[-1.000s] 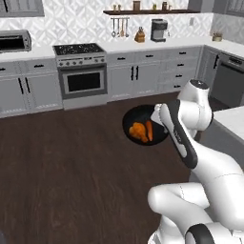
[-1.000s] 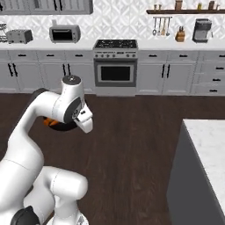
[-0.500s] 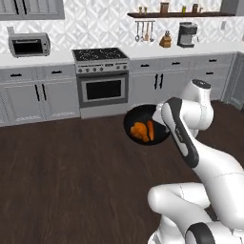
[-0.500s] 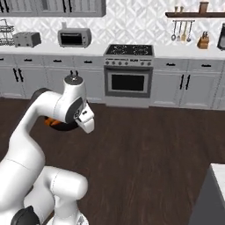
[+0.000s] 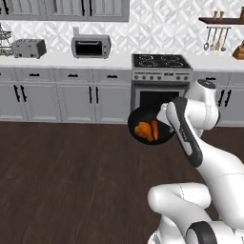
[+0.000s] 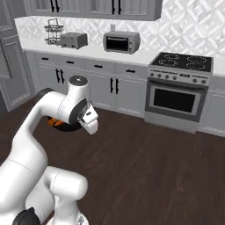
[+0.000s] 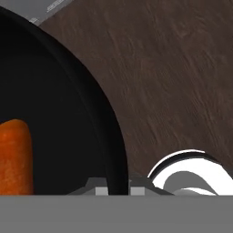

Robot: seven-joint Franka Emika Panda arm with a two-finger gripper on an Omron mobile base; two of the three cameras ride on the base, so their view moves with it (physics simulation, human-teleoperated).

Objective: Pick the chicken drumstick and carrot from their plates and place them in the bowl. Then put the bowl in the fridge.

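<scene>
1. One deep, glossy black round bowl point(image 5: 148, 127) hangs above the dark wood floor point(image 5: 66, 176), before the oven point(image 5: 157, 81).
2. Inside: golden-brown drumstick point(image 5: 142, 130), orange carrot point(image 5: 155, 129).
3. The gripper point(image 7: 119, 187) pinches the bowl's rim.

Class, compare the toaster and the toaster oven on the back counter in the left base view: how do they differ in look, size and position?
The toaster is a low, plain silver box; the toaster oven is larger and taller, with a dark glass front. The toaster stands further left, beside a wire rack; the toaster oven stands nearer the stove. Both are silver-grey and sit on the white counter against the patterned wall.
</scene>
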